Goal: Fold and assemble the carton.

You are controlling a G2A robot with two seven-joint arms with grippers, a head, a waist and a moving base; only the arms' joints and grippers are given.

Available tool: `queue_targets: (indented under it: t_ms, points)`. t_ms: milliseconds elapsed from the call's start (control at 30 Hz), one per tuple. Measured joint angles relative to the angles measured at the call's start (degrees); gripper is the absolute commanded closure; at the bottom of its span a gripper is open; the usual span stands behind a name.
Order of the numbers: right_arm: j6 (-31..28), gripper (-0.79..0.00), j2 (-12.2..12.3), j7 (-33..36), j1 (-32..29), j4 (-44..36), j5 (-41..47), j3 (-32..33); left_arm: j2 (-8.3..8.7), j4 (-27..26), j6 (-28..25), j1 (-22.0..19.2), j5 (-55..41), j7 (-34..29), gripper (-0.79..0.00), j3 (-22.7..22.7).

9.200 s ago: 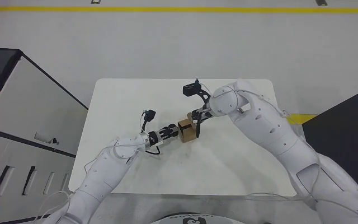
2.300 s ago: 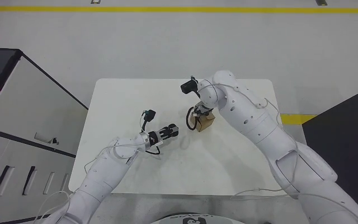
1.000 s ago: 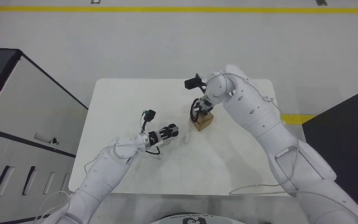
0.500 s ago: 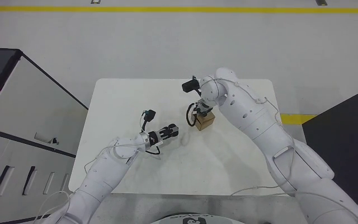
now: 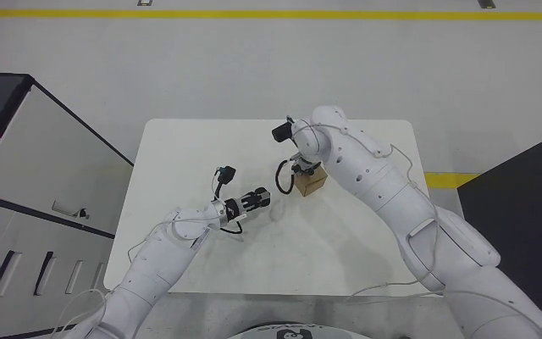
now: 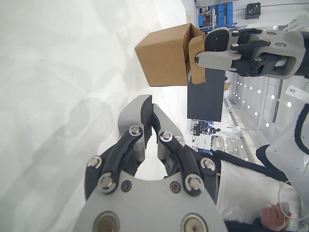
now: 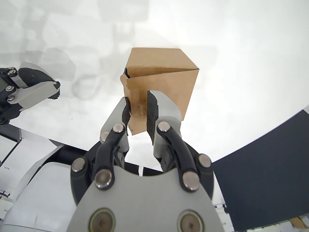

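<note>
Right wrist view: right gripper (image 7: 138,107) part open at flap (image 7: 136,85); carton (image 7: 164,61) shifted toward table (image 5: 356,246) far edge; your left gripper (image 6: 150,112) released, closed, empty; flap untucked.

White table (image 5: 212,152), grey cabinet (image 5: 34,161) left of it, yellow floor line (image 5: 254,14) beyond, dark panel (image 5: 508,186) at right

Wears glossy white shells (image 5: 381,182) along both arms, trails thin pale cables (image 5: 398,157); ends in grey left claw (image 6: 150,105) and right claw (image 7: 137,102), black-padded, black-linked, silver-screwed.
</note>
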Motion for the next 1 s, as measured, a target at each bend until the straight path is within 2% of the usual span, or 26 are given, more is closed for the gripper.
queue_targets:
  t_ms: [100, 300, 433, 533, 633, 767, 1000]
  points:
    - [0.65, -0.259, -0.24, 0.11, 0.08, -0.38, -0.90, -0.30, 0.00, 0.00, 0.00, 0.00, 0.00, 0.00, 0.000, 0.00]
    - [1.52, -0.249, -0.25, 0.99, -0.02, -1.65, -2.89, -0.04, 0.00, 0.00, 0.00, 0.00, 0.00, 0.00, 0.000, 0.00]
    - [1.55, -0.194, -0.15, 1.58, -0.34, -2.31, -3.84, 0.29, 0.00, 0.00, 0.00, 0.00, 0.00, 0.00, 0.000, 0.00]
    - [1.30, -0.080, -0.08, 1.57, -0.54, -2.32, -4.00, 0.49, 0.00, 0.00, 0.00, 0.00, 0.00, 0.00, 0.000, 0.00]
    - [0.97, -0.031, -0.08, 1.56, -0.61, -1.83, -4.00, 0.57, 0.00, 0.00, 0.00, 0.00, 0.00, 0.00, 0.000, 0.00]
    - [0.59, 0.000, -0.23, 1.56, -0.57, -1.22, -3.69, 0.64, 0.00, 0.00, 0.00, 0.00, 0.00, 0.00, 0.000, 0.00]
    - [0.07, 0.000, -0.56, 1.56, -0.36, -0.25, -3.60, 0.69, 0.00, 0.00, 0.00, 0.00, 0.00, 0.00, 0.000, 0.00]
